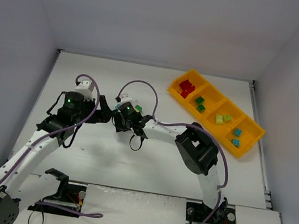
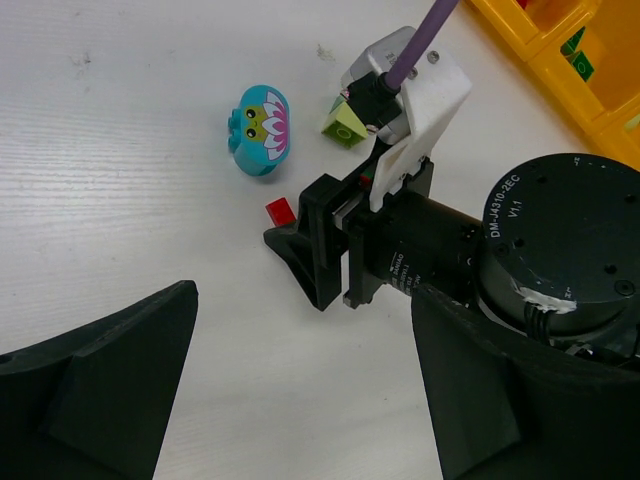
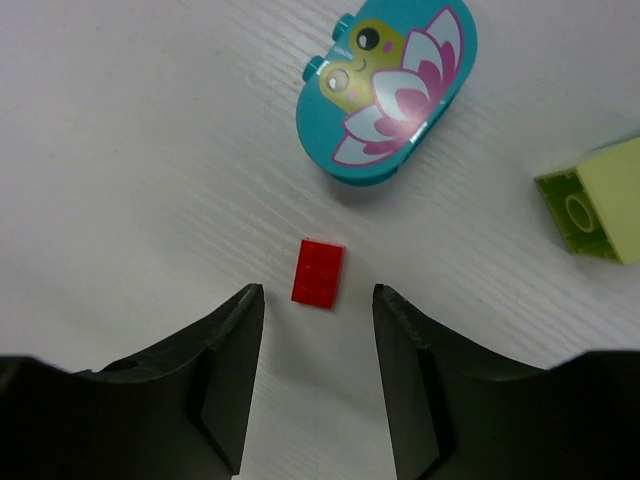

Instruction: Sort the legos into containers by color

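Observation:
A small flat red lego (image 3: 318,273) lies on the white table just ahead of my partly open right gripper (image 3: 318,292), between its fingertips and untouched. It also shows in the left wrist view (image 2: 280,210). A teal oval piece with a flower print (image 3: 387,92) and a pale yellow-green brick (image 3: 597,203) lie beyond it. My left gripper (image 2: 300,295) is open and empty, just left of the right gripper (image 1: 125,120). The orange-yellow tray (image 1: 252,145) at the back right holds red (image 1: 186,87), dark green (image 1: 199,104), yellow-green (image 1: 222,118) and teal (image 1: 236,136) legos, one colour per compartment.
The right arm's wrist and motor (image 2: 500,250) fill the space right in front of my left gripper. A purple cable (image 1: 142,85) loops above both wrists. White walls enclose the table on three sides.

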Controlling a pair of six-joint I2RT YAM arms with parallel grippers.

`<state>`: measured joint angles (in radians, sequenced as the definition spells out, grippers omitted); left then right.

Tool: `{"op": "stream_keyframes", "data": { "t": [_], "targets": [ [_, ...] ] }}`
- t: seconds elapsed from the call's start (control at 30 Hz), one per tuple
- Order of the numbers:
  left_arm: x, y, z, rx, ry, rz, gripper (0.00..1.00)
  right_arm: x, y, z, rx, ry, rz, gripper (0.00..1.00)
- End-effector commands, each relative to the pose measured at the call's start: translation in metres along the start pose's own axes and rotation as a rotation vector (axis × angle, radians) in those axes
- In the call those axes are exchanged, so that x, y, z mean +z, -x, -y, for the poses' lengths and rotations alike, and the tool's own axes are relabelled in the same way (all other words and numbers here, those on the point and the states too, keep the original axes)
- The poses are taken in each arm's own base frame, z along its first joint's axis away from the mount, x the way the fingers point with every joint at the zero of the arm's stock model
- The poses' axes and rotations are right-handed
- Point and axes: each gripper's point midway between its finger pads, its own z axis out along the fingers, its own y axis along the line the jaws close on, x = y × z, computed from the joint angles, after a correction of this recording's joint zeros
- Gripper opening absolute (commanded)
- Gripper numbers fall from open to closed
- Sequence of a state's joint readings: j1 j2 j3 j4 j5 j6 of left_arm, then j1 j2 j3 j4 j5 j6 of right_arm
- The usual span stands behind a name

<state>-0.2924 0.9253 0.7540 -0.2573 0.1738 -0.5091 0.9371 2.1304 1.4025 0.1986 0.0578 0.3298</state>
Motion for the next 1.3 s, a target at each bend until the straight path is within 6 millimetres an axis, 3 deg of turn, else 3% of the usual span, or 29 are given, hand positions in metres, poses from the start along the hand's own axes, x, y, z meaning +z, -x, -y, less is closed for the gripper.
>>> {"op": "stream_keyframes", "data": {
  "t": [0.0,0.33,0.53,0.77,0.87,0.9,0.97,1.0,1.03,1.1,1.13,1.27],
  "targets": [
    [-0.007,0.023,0.007,0.002,-0.014,0.077,0.81,0.002,0.035,-0.015,0.02,0.014,0.095,0.44],
    [-0.009,0.023,0.007,0.013,-0.01,0.079,0.81,0.013,0.015,0.0,0.03,-0.054,0.061,0.26],
    [-0.008,0.023,0.006,0.015,-0.006,0.079,0.81,-0.003,0.017,0.024,0.005,-0.134,0.084,0.0],
    [-0.007,0.023,0.005,0.014,-0.002,0.074,0.81,-0.059,0.081,0.058,-0.022,-0.181,0.236,0.0],
    [-0.006,0.022,0.006,0.014,-0.006,0.072,0.81,-0.085,0.116,0.094,-0.004,-0.229,0.308,0.0],
    [-0.005,0.022,0.006,0.014,-0.006,0.07,0.81,-0.093,0.126,0.12,0.023,-0.267,0.327,0.0],
    [-0.005,0.022,0.006,0.012,-0.007,0.072,0.81,-0.107,0.143,0.148,0.039,-0.306,0.362,0.0],
    [-0.005,0.021,0.006,0.013,-0.007,0.07,0.81,-0.11,0.147,0.163,0.05,-0.327,0.367,0.0],
    [-0.004,0.02,0.005,0.013,-0.006,0.067,0.81,-0.114,0.151,0.195,0.081,-0.373,0.375,0.0],
    [-0.004,0.021,0.005,0.012,-0.005,0.069,0.81,-0.12,0.16,0.225,0.118,-0.411,0.392,0.02],
    [-0.003,0.02,0.005,0.012,-0.005,0.064,0.81,-0.121,0.159,0.254,0.15,-0.448,0.388,0.03],
    [-0.003,0.019,0.005,0.012,-0.006,0.062,0.81,-0.126,0.171,0.3,0.181,-0.508,0.418,0.08]
  ]
}}
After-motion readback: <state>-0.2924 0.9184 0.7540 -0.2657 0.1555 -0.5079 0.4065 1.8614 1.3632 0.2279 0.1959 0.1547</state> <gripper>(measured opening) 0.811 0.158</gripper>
